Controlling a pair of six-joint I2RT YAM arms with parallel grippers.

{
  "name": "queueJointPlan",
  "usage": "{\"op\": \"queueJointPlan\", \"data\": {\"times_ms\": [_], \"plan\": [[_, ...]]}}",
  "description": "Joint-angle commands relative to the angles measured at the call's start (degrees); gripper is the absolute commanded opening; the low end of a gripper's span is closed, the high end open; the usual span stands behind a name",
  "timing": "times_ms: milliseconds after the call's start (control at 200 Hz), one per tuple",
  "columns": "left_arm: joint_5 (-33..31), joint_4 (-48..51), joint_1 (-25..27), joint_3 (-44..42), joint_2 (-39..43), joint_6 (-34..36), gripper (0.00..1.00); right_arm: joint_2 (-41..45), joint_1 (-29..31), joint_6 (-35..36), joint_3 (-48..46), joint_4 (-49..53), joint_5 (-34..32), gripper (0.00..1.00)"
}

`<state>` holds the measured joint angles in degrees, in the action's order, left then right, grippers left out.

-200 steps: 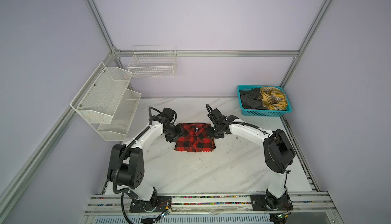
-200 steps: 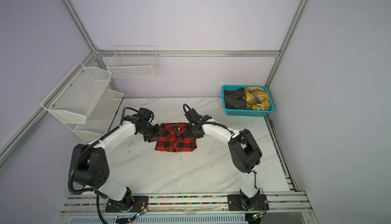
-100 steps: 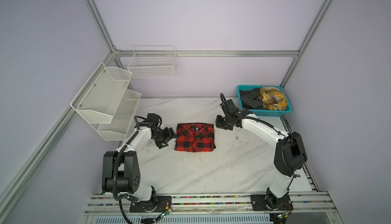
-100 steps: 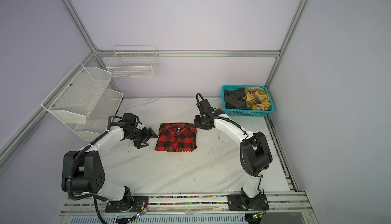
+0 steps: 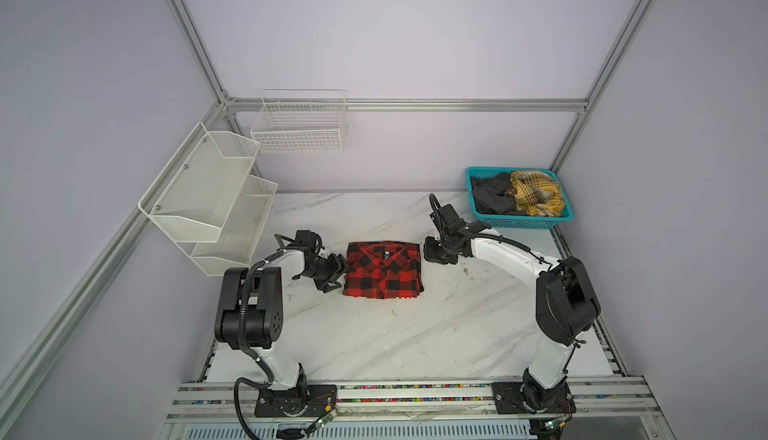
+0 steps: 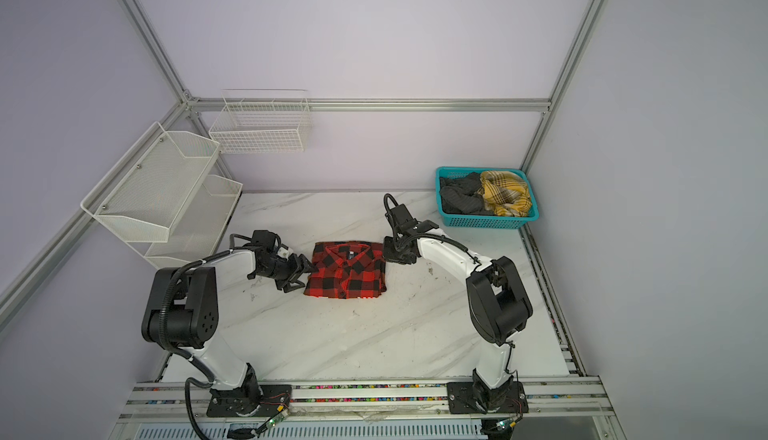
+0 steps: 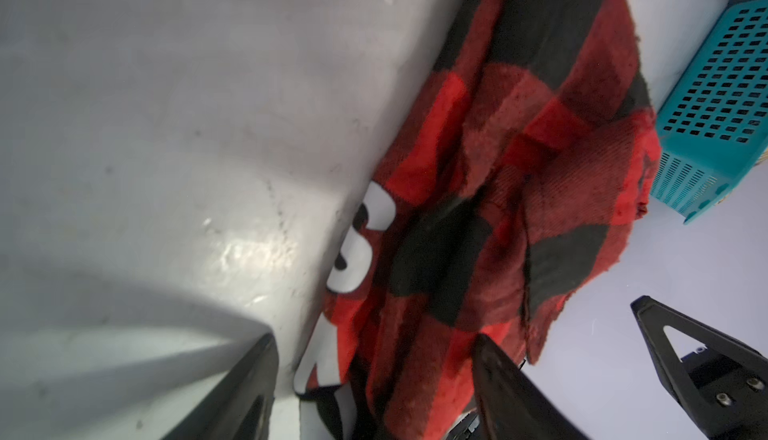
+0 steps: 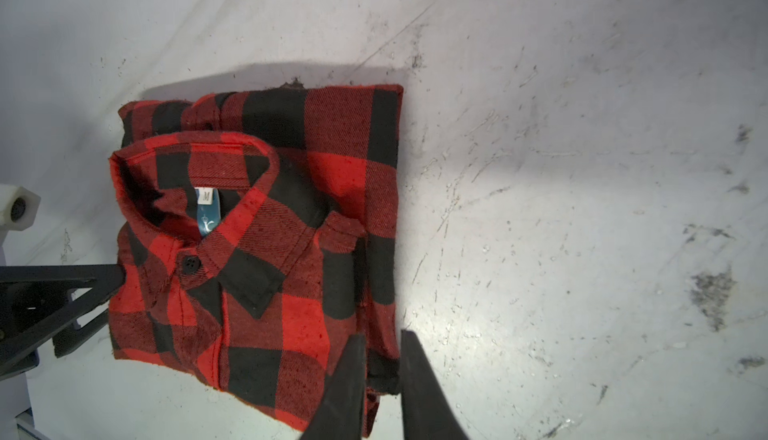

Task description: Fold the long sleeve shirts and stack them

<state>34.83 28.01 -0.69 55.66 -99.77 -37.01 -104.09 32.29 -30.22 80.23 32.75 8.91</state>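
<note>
While two other shirts lie crumpled in a teal basket (image 5: 519, 223) at the table's far right corner, we see the red-and-black check shirt (image 5: 382, 269) (image 6: 347, 272) folded into a compact rectangle near the middle of the white marble table (image 5: 374, 334), collar toward the back wall and buttoned front facing up. In both top views the two arms flank it. The left gripper (image 5: 338, 276) (image 6: 303, 278) sits low at the shirt's left edge, its jaws spread wide. In the left wrist view the shirt's edge lies between the parted fingers (image 7: 249, 384), big white letters (image 7: 361, 242) show on an under layer against the table, and we see no cloth clamped. In the right wrist view one tip of that gripper touches the shirt's side. The right gripper (image 5: 436, 253) (image 6: 395, 253) hangs just beside the shirt's far right corner, jaws drawn almost together with only a narrow slit between them. Through the slit we see the shirt's dark edge, and nothing appears gripped. The same view shows the collar with a blue size tag (image 8: 205, 213) and a black button (image 8: 189, 263). In the basket, the dark grey shirt (image 5: 492, 199) lies on the left, touching the yellow plaid shirt (image 5: 538, 195) on the right. White mesh shelves (image 5: 208, 193) and a wire basket (image 5: 299, 126) hang on the walls to the left
</note>
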Motion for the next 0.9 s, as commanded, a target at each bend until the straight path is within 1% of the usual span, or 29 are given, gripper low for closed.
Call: {"op": "queueJointPlan", "data": {"times_ms": [0, 135, 300, 365, 470, 590, 670, 755, 895], "plan": [[0.62, -3.54, -0.24, -0.04, -3.43, -0.26, 0.69, -0.54, 0.04, -0.5, -0.35, -0.45, -0.46, 0.2], [0.69, -5.22, -0.12, 0.24, -5.43, -0.35, 0.62, -1.46, -0.05, -0.8, 0.61, -0.15, -0.47, 0.2], [1.8, -7.41, 0.19, 0.32, -8.27, -1.68, 0.46, -1.73, -0.21, -1.25, 1.06, 0.21, -0.69, 0.2], [1.89, -7.62, 0.63, 0.74, -9.13, -2.03, 0.35, -1.79, -0.3, -1.29, 0.63, 0.03, -0.65, 0.2], [1.27, -7.62, 1.27, 1.38, -9.33, -2.38, 0.22, -2.25, -0.3, -1.25, 0.28, -0.15, -0.33, 0.19], [0.15, -7.79, 1.57, 1.34, -8.43, -3.01, 0.11, -2.2, -0.3, -1.42, 0.25, 0.03, -0.46, 0.19], [0.47, -7.8, 1.57, 1.48, -7.97, -3.23, 0.0, -1.6, -0.31, -1.51, -0.18, 0.03, -0.9, 0.19], [1.12, -7.88, 1.69, 1.72, -6.82, -3.59, 0.0, -1.04, -0.37, -1.61, -0.86, -0.14, -1.08, 0.19], [-1.48, -6.85, 1.86, 2.36, -3.76, -3.44, 0.0, -0.47, -0.52, -1.77, -1.47, -0.06, -1.29, 0.19]]}}
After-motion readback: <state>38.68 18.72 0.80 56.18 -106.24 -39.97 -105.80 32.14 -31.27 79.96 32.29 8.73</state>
